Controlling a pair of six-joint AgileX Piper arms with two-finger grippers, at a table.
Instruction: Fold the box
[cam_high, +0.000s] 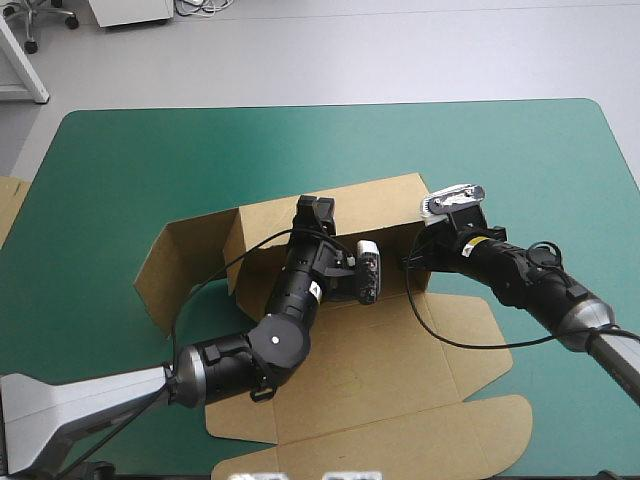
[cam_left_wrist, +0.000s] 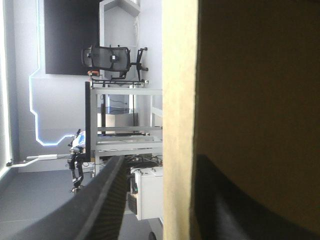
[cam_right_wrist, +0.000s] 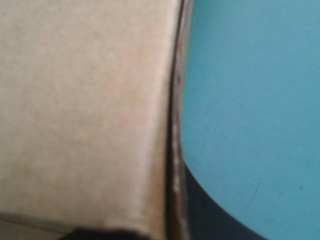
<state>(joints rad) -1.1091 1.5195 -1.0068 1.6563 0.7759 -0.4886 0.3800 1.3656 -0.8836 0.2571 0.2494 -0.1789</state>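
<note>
The brown box (cam_high: 360, 350) lies half-formed with the teal-green cover (cam_high: 150, 160) showing all round it: base flat, back wall and left flap stood up, lid flat on its near side. The left gripper (cam_high: 315, 212) lets go of the back wall's top edge, the board between its opening fingers. The right gripper (cam_high: 418, 252) nips that wall's right end, probably to turn the corner tab inward
</note>
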